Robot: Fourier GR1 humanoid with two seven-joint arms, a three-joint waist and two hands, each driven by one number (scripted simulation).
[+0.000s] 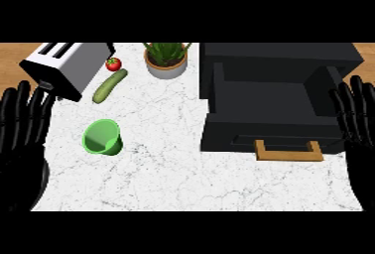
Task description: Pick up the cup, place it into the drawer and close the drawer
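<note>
Fingers of the left hand (pixel 18 163) stand straight and spread wide, pointing up the view and holding nothing. The hand rests at the left edge, its palm over the counter's (pixel 183 178) near left corner. Fingers of the right hand (pixel 363 158) are likewise straight and spread, holding nothing. That hand rests at the right edge, its fingertips just beside the drawer's (pixel 264 101) right wall.

Right of the left hand lies the marble counter, and on it stands the green cup (pixel 102 137), mouth turned up toward the view, apart from both hands. It sits on the left half of the counter, well apart from the drawer.

Beyond the cup, toward the far edge, a cucumber (pixel 109 85) lies at a slant, with a tomato (pixel 113 64) just past its far end. A silver toaster (pixel 62 67) stands at the far left corner, left of both. A plant (pixel 166 59) in a pale pot stands to the right of the tomato.

On the right half sits a black cabinet (pixel 282 54). Its drawer is pulled out toward the near edge, the dark inside showing with nothing in it. A wooden handle (pixel 288 151) juts from the drawer's front.
</note>
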